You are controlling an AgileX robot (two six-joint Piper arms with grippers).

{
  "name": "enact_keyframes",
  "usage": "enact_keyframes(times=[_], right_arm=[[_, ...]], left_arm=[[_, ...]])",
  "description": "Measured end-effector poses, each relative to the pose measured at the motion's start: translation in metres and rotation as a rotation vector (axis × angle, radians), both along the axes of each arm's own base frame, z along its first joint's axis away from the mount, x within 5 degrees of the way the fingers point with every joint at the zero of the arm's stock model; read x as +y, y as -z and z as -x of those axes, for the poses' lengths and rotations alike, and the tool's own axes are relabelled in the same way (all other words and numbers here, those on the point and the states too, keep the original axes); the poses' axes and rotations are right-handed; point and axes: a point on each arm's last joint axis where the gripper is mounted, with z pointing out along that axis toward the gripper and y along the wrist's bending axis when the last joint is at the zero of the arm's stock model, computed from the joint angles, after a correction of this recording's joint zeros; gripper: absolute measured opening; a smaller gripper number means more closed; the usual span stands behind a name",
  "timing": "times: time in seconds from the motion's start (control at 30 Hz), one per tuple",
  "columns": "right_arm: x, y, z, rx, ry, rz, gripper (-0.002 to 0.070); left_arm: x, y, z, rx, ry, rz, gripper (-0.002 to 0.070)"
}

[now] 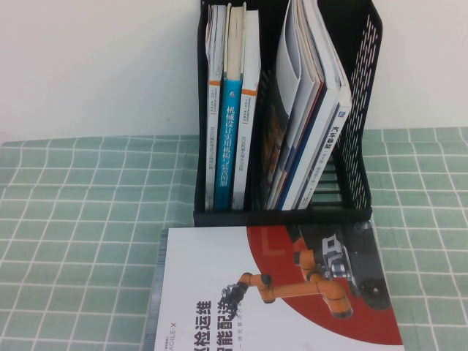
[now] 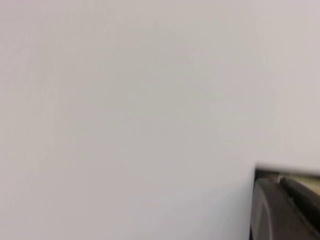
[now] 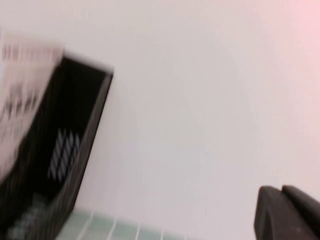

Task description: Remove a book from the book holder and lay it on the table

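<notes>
1. Covering the table [image 1: 80, 219] is a green cloth with a white grid, and a plain pale wall [image 1: 95, 66] rises behind it.
2. At the back of the table stands a black mesh book holder [image 1: 358, 131] with two compartments: the left one has upright books, among them a blue-spined book [image 1: 231, 139], and the right one has a leaning stack of magazines [image 1: 311, 95] tilted toward the right wall.
3. Neither arm shows in the high view.
4. The left gripper [image 2: 285, 207] appears only as a dark blurred piece at the edge of the left wrist view, facing the bare wall; whether its claw is wide or narrow cannot be told.
5. The right gripper [image 3: 287, 212] likewise shows only as a dark finger piece in a corner of the right wrist view, raised beside the holder's mesh side with the wall beyond; its claw state cannot be told either.
6. The large white book [image 1: 270, 292] lies flat on the table, cover up, just in front of the holder and possibly touching its base.
7. Its cover carries a dark red disc and an orange robot arm, and its near end runs out of the high view.
8. Its long axis seems to run from the holder toward the robot, with the printed title running sideways as seen from the robot's side.
</notes>
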Motion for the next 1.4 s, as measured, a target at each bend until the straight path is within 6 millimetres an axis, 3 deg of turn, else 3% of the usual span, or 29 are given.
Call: enact_keyframes(times=[0.33, 0.67, 0.87, 1.13, 1.23, 1.4], right_arm=[[0.001, -0.023, 0.007, -0.269, -0.021, -0.017, -0.0002], [0.0, -0.03, 0.011, -0.351, -0.005, -0.023, -0.0002], [-0.003, -0.034, 0.01, -0.311, 0.016, -0.047, -0.0002], [-0.001, -0.083, 0.024, -0.099, -0.008, -0.042, -0.0002], [0.0, -0.096, 0.021, -0.029, -0.012, -0.04, -0.0002], [0.0, -0.097, 0.001, 0.082, -0.01, -0.037, -0.0002]], left_arm=[[-0.001, -0.027, 0.018, -0.357, 0.02, 0.012, -0.0003], [0.001, -0.03, 0.021, -0.399, 0.004, 0.02, -0.0003], [0.002, -0.03, 0.009, -0.128, -0.012, 0.03, -0.0003], [0.002, -0.081, 0.012, 0.279, -0.016, -0.003, -0.0003], [0.002, -0.09, 0.003, 0.328, -0.016, -0.006, -0.0003], [0.0, -0.093, -0.017, 0.272, 0.031, 0.137, -0.0003]])
